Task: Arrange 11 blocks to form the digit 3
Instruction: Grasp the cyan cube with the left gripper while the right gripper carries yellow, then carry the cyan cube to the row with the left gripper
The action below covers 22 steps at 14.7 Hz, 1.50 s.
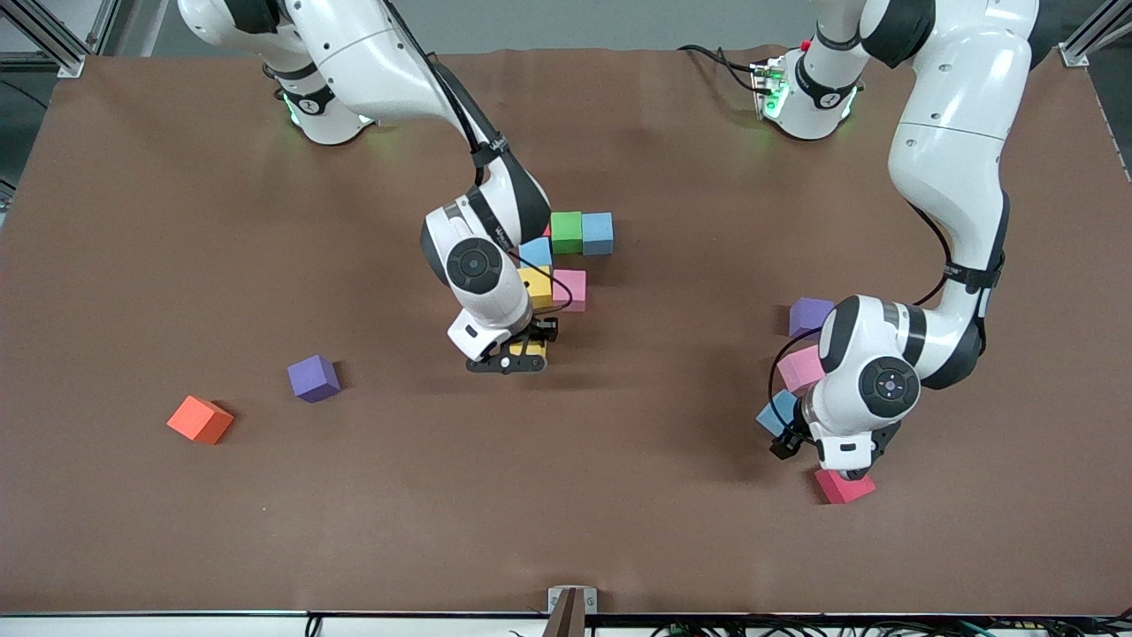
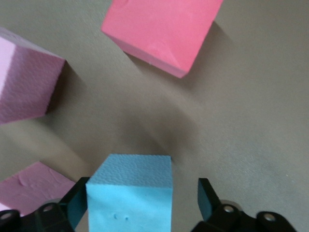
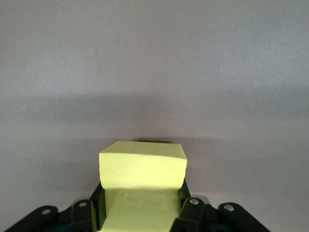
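Note:
My right gripper is shut on a yellow block, low over the table just nearer the camera than a cluster: yellow, pink, blue, green, blue and a red sliver. The held block shows in the right wrist view. My left gripper is open and straddles a blue block; one finger touches it and the other stands off. Beside it lie pink, light purple and red blocks.
A purple block and the orange cube lie toward the right arm's end of the table. The left wrist view shows the red block and two pinkish blocks close around the blue one.

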### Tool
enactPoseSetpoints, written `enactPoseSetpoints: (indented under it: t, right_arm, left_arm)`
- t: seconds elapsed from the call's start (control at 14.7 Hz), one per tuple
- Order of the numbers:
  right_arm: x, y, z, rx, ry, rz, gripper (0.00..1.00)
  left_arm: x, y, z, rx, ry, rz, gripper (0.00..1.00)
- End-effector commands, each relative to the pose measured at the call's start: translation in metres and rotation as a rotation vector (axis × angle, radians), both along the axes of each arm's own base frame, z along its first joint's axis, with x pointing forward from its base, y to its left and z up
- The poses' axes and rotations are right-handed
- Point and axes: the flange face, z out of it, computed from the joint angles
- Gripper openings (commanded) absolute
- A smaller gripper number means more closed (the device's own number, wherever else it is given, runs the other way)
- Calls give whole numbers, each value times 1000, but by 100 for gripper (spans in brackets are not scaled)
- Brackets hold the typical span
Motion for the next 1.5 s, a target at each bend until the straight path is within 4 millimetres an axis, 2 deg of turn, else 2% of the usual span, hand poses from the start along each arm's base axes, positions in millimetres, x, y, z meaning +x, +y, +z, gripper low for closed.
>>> enactPoseSetpoints:
  t: [0.0, 0.2, 0.27, 0.34, 0.55, 0.75, 1.02, 1.23, 1.43]
  right_arm:
    - [-17, -3, 1, 6, 4, -8, 32]
    - [-25, -1, -5, 7, -6, -3, 32]
    - [-26, -1, -7, 9, -15, -4, 32]
    - [-26, -3, -10, 11, -23, -6, 32]
    - [-29, 0, -8, 14, -27, -1, 32]
    - [-31, 3, -2, 20, -30, 4, 32]
    - [-42, 3, -5, 15, -23, 14, 32]
    - [-43, 1, -5, 11, -19, 15, 32]
    - [-44, 1, -6, 9, -18, 15, 32]
  left_arm:
    - [2, -4, -1, -31, -3, 4, 72]
    - [-1, -11, 3, -32, 0, 18, 37]
    - [-1, -16, 7, -34, -2, 45, 30]
    - [-2, -20, 9, -31, -2, 79, 27]
    - [-14, -62, 24, -51, -4, 181, 26]
    - [-32, -93, 28, -63, 30, 287, 26]
    - [-69, -140, 28, -31, 55, 414, 26]
    - [-93, -173, 27, -10, 59, 517, 26]
    - [-120, -213, 24, 0, 58, 629, 26]
